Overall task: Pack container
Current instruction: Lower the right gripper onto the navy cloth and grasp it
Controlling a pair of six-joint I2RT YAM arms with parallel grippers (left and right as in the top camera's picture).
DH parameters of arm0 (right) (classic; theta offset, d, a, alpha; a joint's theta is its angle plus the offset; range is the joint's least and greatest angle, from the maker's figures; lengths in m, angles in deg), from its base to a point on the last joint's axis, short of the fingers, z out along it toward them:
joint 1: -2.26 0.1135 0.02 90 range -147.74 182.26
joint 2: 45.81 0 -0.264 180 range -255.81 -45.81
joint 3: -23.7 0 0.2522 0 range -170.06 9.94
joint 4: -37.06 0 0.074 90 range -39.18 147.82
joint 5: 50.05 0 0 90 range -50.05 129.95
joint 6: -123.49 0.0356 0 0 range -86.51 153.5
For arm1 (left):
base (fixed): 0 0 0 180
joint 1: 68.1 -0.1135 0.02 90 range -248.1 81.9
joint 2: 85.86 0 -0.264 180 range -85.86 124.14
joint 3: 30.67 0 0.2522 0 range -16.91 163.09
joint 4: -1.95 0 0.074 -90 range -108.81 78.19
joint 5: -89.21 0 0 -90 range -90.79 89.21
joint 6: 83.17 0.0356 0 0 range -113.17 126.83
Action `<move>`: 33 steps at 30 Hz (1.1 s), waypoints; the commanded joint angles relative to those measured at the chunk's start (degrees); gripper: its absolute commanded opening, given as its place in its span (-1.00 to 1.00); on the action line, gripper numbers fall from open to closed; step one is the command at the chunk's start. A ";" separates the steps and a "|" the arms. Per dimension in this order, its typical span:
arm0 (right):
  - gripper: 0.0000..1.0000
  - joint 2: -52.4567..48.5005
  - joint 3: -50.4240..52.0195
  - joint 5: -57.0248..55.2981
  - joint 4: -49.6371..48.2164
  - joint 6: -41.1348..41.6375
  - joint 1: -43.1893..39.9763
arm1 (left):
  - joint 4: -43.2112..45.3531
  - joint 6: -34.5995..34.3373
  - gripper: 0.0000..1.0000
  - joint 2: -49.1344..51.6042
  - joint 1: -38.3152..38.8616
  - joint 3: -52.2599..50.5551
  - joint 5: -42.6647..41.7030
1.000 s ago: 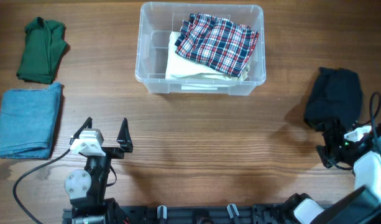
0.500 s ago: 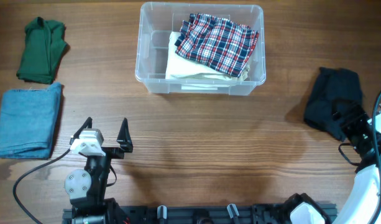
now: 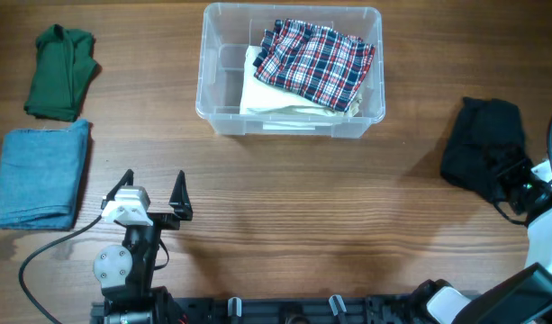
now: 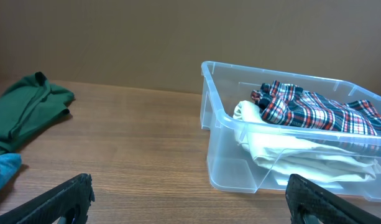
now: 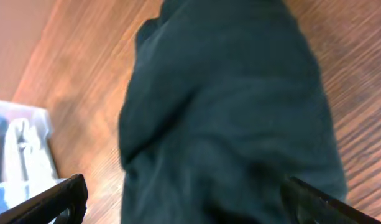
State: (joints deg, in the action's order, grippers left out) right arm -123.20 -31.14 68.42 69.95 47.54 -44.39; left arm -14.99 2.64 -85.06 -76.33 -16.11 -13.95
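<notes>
The clear container [image 3: 214,101] stands at the back centre and holds a plaid garment [image 3: 316,61] lying on a white one [image 3: 266,97]. A black folded garment [image 3: 481,142] lies at the right. My right gripper [image 3: 514,184] is open at that garment's near right corner. In the right wrist view the black garment [image 5: 227,106] fills the space between the wide-apart fingers of the right gripper [image 5: 190,205]. My left gripper [image 3: 153,182] stands open over bare wood at the front left. The left wrist view shows the container [image 4: 224,149] ahead to the right.
A green folded garment [image 3: 61,72] lies at the back left, with a blue folded one [image 3: 41,173] just in front of it. A black cable [image 3: 41,256] loops beside the left arm's base. Bare wood lies between the container and both arms.
My right gripper has moved up and to the right, from below the black garment to its near right corner. The left arm has not moved.
</notes>
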 commanded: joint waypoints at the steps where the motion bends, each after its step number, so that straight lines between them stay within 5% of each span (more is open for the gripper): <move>1: 0.99 -0.63 -0.72 -4.52 -2.08 2.56 -0.28 | 0.00 -0.74 0.99 -0.42 -0.26 -0.48 0.59; 33: 0.99 -12.66 -0.70 -15.54 -7.39 -2.03 -0.33 | 0.00 -0.74 1.00 -0.42 -0.26 -0.48 0.59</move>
State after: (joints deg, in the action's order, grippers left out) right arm -133.86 -31.14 53.78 63.29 46.60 -44.44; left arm -15.02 2.64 -85.06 -76.33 -16.11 -13.95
